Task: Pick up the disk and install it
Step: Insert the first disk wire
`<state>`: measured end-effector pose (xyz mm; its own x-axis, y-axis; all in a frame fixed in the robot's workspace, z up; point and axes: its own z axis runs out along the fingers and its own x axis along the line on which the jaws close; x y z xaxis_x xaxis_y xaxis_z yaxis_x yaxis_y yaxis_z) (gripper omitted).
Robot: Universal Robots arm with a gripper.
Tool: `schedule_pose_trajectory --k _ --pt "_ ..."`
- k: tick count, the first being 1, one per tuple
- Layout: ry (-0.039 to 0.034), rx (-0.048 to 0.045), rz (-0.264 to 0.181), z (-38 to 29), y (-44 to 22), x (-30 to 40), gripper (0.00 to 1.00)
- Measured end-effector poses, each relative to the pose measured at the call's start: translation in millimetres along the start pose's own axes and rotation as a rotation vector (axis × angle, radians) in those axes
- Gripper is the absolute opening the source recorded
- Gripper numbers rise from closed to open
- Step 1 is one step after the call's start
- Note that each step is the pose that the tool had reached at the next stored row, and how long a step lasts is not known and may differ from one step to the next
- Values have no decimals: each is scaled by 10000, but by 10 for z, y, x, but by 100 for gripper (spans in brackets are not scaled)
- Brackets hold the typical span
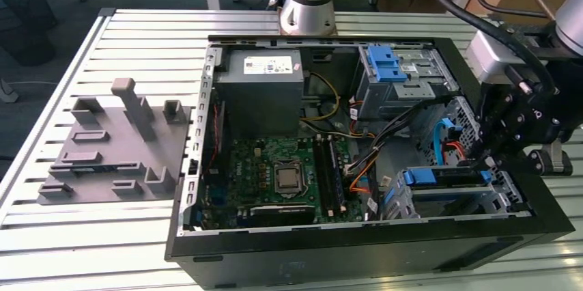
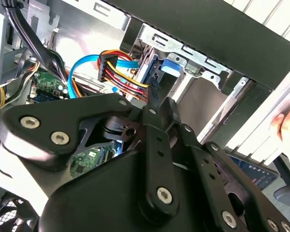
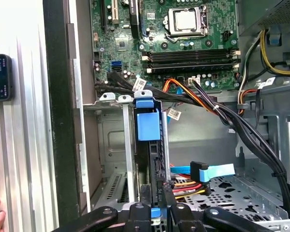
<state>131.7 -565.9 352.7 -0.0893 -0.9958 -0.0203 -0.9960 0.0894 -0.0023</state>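
At the corner of the open black computer case nearest the exterior view's lower right, the disk stands on edge in a bare sheet-metal drive bay, its blue plastic carrier rail showing along the top. In the first wrist view the disk is a thin dark slab with a glossy blue tab, slotted between folded grey steel guides. The black gripper reaches down at the disk's end by the case wall; in the first wrist view its matte fingers sit narrowly spaced on either side of the disk's edge, apparently pinching it. Flat blue ribbon cable and a bundle of red, yellow and orange wires lie just beside the bay. The green motherboard fills the case's middle, and a ribbed grey metal table carries everything.
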Motion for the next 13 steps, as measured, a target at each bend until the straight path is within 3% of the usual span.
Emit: schedule_pose_trajectory --k 5,13 --pt "-197 -18 3 16 17 0 24" --pt "-229 -21 -3 44 26 -2 24"
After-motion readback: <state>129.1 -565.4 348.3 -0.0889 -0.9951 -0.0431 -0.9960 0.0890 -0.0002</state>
